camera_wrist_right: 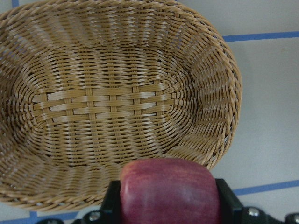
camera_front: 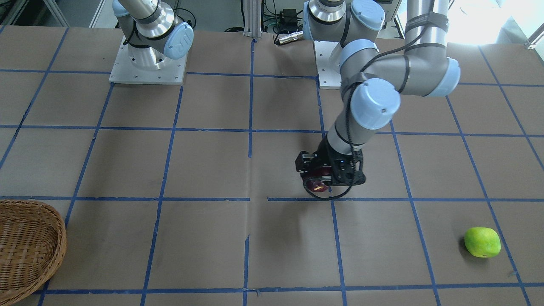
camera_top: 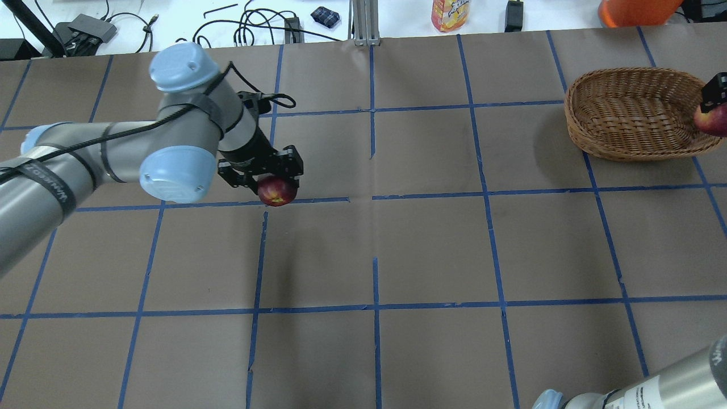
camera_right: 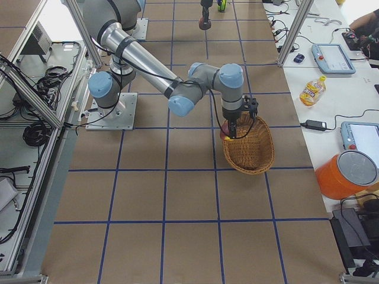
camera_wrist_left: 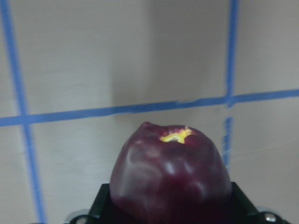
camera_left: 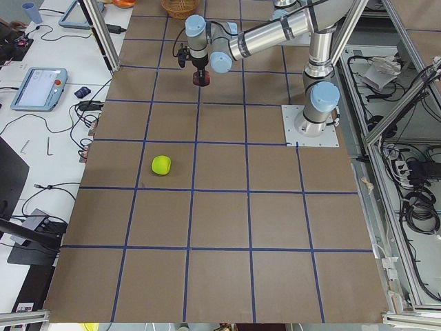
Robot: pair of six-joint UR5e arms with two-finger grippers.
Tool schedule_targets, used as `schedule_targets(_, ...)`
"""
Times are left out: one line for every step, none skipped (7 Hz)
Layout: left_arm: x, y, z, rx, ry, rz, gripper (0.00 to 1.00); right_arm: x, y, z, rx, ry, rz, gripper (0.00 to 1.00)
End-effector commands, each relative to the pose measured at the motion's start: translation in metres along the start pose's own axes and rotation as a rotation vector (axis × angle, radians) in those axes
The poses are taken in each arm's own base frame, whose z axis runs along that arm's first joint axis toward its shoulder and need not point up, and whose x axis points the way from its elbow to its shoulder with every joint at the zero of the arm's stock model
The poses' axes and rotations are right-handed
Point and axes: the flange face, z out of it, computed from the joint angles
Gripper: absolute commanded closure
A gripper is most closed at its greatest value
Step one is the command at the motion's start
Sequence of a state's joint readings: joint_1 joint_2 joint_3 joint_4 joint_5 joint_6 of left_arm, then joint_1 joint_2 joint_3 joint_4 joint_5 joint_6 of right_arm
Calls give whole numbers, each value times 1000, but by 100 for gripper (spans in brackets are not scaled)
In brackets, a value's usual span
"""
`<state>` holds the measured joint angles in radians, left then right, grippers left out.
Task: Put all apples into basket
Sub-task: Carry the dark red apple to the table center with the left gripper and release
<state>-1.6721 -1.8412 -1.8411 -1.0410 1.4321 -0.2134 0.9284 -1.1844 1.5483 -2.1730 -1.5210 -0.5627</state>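
Observation:
My left gripper (camera_top: 274,183) is shut on the dark maroon apple (camera_top: 277,192) and holds it above the table, left of centre; the apple also shows at the bottom of the left wrist view (camera_wrist_left: 170,172). My right gripper (camera_top: 713,107) is shut on the red apple (camera_top: 713,120) at the right end of the wicker basket (camera_top: 625,108), over its rim. In the right wrist view the red apple (camera_wrist_right: 168,189) hangs over the near rim of the basket (camera_wrist_right: 107,102), which holds nothing. The lime green apple (camera_front: 482,242) lies alone on the table on my far left.
The table is brown paper with a blue tape grid. Both arm bases (camera_front: 148,63) stand on metal plates at my edge. A bottle (camera_top: 451,14), cables and an orange object (camera_top: 630,8) lie beyond the far edge.

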Motion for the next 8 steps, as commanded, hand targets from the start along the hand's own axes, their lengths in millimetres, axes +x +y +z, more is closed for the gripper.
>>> schedule_targets(79, 17, 33, 43, 72, -83, 100, 23, -28, 24, 79, -35, -108, 62)
schedule_targets(125, 25, 27, 54, 138, -85, 100, 29, -38, 41, 101, -30, -138, 59)
schedule_targets(144, 21, 42, 37, 135, -107, 100, 31, -41, 50, 108, -31, -166, 52)
schedule_targets(159, 21, 50, 33, 134, -105, 100, 26, -48, 49, 179, -75, -188, 28)
schedule_targets(176, 23, 56, 43, 145, -85, 100, 23, -50, 54, 202, -106, -194, 3)
schedule_targets(194, 32, 66, 41, 149, -96, 100, 23, -49, 57, 199, -108, -213, 0)
schedule_targets(206, 30, 86, 45, 163, -112, 100, 23, -49, 55, 192, -104, -217, 0)
schedule_targets(222, 42, 96, 69, 178, -107, 100, 22, -47, 47, 186, -109, -211, 0)
